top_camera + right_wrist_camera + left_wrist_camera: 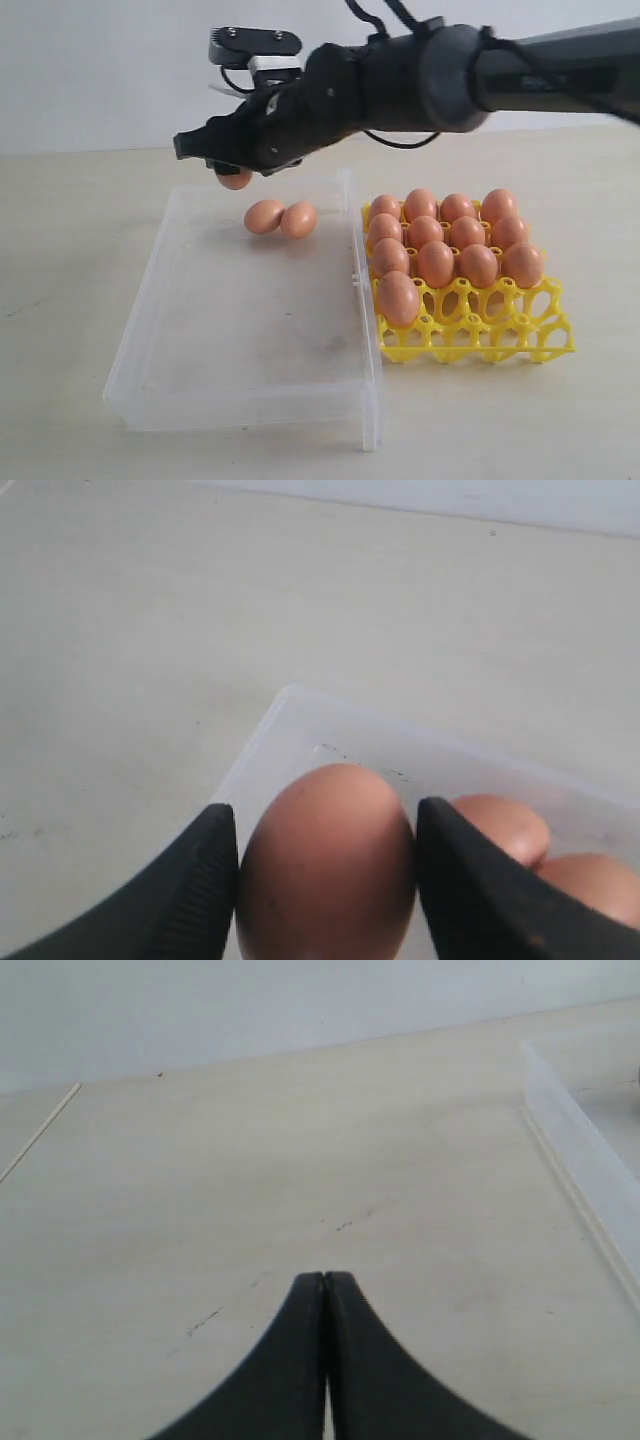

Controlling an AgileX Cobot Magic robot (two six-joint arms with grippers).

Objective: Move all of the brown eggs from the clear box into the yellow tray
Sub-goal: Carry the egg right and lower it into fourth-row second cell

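**A:** So where was your right gripper at that point?

**B:** You had it clamped on one brown egg at the far left corner of the clear box, a finger on each side of the shell. Two other eggs lay touching each other on the box floor.

**A:** And the yellow tray?

**B:** Just right of the box, with thirteen eggs seated in it, one alone near the front-left. Your left gripper sat pinched together over the bare table.
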